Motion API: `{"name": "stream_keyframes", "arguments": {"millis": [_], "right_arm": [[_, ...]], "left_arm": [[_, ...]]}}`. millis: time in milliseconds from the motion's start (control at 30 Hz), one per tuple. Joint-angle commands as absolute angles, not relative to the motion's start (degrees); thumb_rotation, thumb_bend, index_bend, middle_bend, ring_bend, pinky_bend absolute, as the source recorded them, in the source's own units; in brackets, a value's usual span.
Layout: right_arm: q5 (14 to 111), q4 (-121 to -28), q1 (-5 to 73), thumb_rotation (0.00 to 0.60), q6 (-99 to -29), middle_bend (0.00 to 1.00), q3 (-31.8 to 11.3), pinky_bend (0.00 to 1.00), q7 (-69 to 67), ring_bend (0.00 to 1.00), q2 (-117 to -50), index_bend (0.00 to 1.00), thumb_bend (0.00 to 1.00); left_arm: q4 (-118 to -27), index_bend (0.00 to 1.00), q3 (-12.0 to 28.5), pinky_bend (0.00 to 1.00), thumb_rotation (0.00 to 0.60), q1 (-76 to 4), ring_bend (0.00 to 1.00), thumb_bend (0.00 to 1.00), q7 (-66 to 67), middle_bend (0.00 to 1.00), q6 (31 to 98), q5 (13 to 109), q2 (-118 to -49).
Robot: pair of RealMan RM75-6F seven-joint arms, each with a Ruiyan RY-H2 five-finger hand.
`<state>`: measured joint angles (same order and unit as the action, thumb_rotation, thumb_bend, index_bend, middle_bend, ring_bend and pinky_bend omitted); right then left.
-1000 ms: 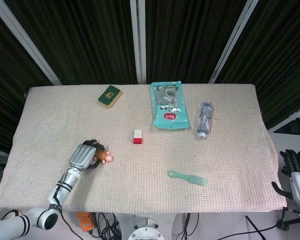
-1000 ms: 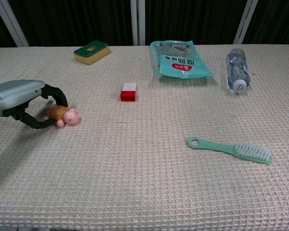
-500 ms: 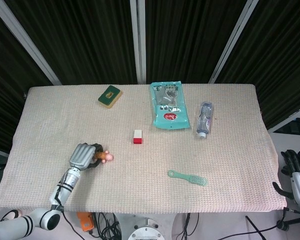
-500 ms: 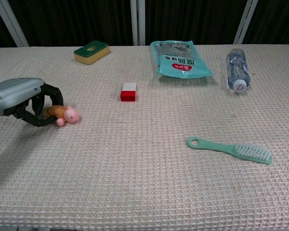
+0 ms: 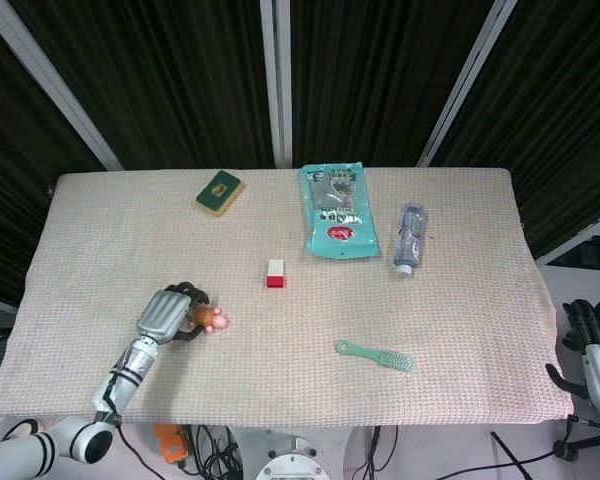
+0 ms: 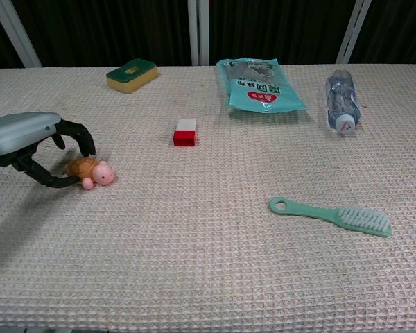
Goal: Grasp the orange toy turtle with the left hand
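The orange toy turtle [image 6: 89,171] with a pink head lies on the woven tablecloth at the left, also seen from above [image 5: 209,319]. My left hand [image 6: 35,146] reaches in from the left and arches around the turtle's shell end. Its upper fingertips [image 6: 85,144] stand a little above the shell with a gap. The thumb lies low on the near side, close to the shell. The hand [image 5: 166,314] covers part of the turtle from above. My right hand [image 5: 592,352] hangs off the table at the far right edge, holding nothing that I can see.
A red and white block [image 6: 184,132] lies mid-table. A green brush [image 6: 331,215] lies at the near right. At the back are a green-yellow sponge [image 6: 131,74], a teal packet [image 6: 259,84] and a lying water bottle [image 6: 342,101].
Half a second ago the left fingers were closed tight on the turtle. They have spread apart again, and the turtle sits slightly nearer on the cloth.
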<state>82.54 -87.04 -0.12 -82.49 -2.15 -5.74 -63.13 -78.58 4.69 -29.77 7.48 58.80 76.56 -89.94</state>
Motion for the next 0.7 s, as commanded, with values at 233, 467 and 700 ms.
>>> {"name": "stream_keyframes", "arguments": {"millis": [233, 467, 700], "right_arm": [[82.56, -87.09, -0.06, 0.600, -82.35, 0.00, -2.14, 0.00, -5.71, 0.00, -63.13, 0.00, 0.17], [82.46, -87.22, -0.05, 0.600, -82.19, 0.00, -2.12, 0.00, -5.65, 0.00, -63.00, 0.00, 0.17], [82.30, -87.36, 0.00, 0.600, -81.88, 0.00, -2.09, 0.00, -5.66, 0.00, -62.91, 0.00, 0.17]], "left_arm": [[-79.33, 0.38, 4.30, 0.31, 0.600, -29.83, 0.19, 0.24, 6.91, 0.35, 59.76, 77.78, -89.43], [-78.60, 0.44, 4.24, 0.39, 0.600, -30.35, 0.29, 0.26, 6.98, 0.44, 57.83, 76.18, -90.06], [-77.77, 0.65, 4.42, 0.50, 0.600, -30.36, 0.47, 0.33, 5.98, 0.64, 58.86, 76.86, -90.84]]}}
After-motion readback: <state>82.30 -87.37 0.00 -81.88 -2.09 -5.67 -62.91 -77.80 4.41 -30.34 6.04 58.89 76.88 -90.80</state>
